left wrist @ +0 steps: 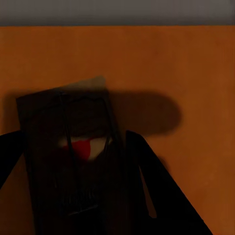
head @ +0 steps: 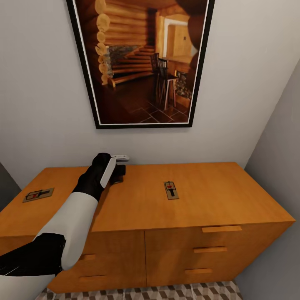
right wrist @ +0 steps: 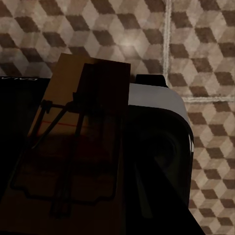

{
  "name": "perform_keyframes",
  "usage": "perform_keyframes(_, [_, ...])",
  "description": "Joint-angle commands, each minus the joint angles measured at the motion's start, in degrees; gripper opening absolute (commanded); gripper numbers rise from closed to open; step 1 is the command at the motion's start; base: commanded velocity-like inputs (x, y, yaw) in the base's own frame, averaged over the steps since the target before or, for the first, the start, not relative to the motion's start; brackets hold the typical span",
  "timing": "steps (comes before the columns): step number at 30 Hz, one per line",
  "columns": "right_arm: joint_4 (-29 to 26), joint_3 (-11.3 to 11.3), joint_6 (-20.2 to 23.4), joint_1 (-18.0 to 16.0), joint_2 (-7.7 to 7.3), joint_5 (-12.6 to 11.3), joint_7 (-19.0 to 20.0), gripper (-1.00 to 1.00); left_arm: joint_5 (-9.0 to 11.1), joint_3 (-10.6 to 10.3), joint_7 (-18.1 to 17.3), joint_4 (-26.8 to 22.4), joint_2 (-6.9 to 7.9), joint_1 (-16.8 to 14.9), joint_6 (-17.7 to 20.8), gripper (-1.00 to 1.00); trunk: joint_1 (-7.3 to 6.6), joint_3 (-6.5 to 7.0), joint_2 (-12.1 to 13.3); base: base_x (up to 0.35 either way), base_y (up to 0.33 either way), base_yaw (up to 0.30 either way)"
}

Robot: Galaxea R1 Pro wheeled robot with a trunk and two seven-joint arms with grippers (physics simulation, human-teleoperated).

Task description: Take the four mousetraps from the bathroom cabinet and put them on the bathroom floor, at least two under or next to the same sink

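Left gripper [head: 118, 173] positioned over the cabinet [head: 216, 196] top.
A shadowed mousetrap [left wrist: 73, 161] is seen between its spread, unclosed jaws; another mousetrap [right wrist: 73, 147] is clamped in the right gripper [right wrist: 93, 196] above the bathroom floor [right wrist: 205, 54].

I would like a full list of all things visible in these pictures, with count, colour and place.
mousetraps: four, tan; left on cabinet top, middle, one between left gripper fingers, one in right gripper
cabinet: one, orange-brown, against wall
picture: one, black frame, on wall above cabinet
bathroom floor: cube-pattern tiles, below right gripper
left gripper: black, over rear of cabinet top
right gripper: dark, above floor
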Motion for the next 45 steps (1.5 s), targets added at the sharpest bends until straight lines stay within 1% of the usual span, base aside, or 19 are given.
perform_keyframes(1, [0.05, 0.11, -0.18, -0.03, 0.01, 0.11, -0.36, -1.00, 0.49, -0.08, 0.55, 3.82, 0.04, -0.01, 0.19, -1.00, 0.00, -0.06, -0.02, 0.000, 0.000, 0.000])
perform_keyframes(7, [0.05, 0.11, -0.18, -0.03, 0.04, 0.10, -0.36, -1.00, 0.47, 0.09, 0.55, 2.49, 0.04, -0.01, 0.25, -1.00, 0.00, -0.06, -0.02, 0.000, 0.000, 0.000])
perform_keyframes(13, [0.05, 0.11, -0.18, -0.03, 0.08, 0.11, -0.36, -1.00, 0.47, 0.07, 0.55, -0.31, 0.06, -0.01, 0.30, -1.00, 0.00, -0.06, -0.02, 0.000, 0.000, 0.000])
perform_keyframes(19, [0.05, 0.11, -0.18, -0.03, 0.09, 0.11, -0.36, -1.00, 0.47, 0.12, 0.55, -1.57, 0.63, -0.01, 0.28, -1.00, 0.00, -0.06, -0.02, 0.000, 0.000, 0.000])
perform_keyframes(21, [0.05, 0.11, -0.18, -0.03, 0.09, 0.11, -0.36, -1.00, 0.47, 0.08, 0.55, -2.45, 0.69, -0.01, 0.28, -1.00, 0.00, -0.06, -0.02, 0.000, 0.000, 0.000])
perform_keyframes(25, [0.05, 0.11, -0.18, -0.03, 0.09, 0.11, -0.36, -1.00, 0.47, -0.14, 0.55, -6.09, 0.73, -0.01, 0.32, -1.00, 0.00, -0.06, -0.02, 0.000, 0.000, 0.000])
perform_keyframes(31, [0.05, 0.11, -0.18, -0.03, 0.05, 0.11, -0.36, -1.00, 0.29, -0.31, 0.55, -9.29, 0.74, -0.01, 0.41, -1.00, 0.00, -0.06, -0.02, 0.000, 0.000, 0.000])
perform_keyframes(40, [0.05, 0.11, -0.18, -0.03, 0.01, 0.11, -0.36, -1.00, 0.21, -0.61, 0.55, -10.45, 0.74, -0.01, 0.45, -1.00, 0.00, -0.06, -0.02, -0.006, 0.000, 0.000])
perform_keyframes(45, [0.04, 0.11, -0.18, -0.03, 0.01, 0.11, -0.36, -1.00, 0.21, -0.79, 0.55, -10.29, 0.78, -0.01, 0.42, -1.00, 0.00, -0.06, -0.02, -0.217, 0.000, 0.000])
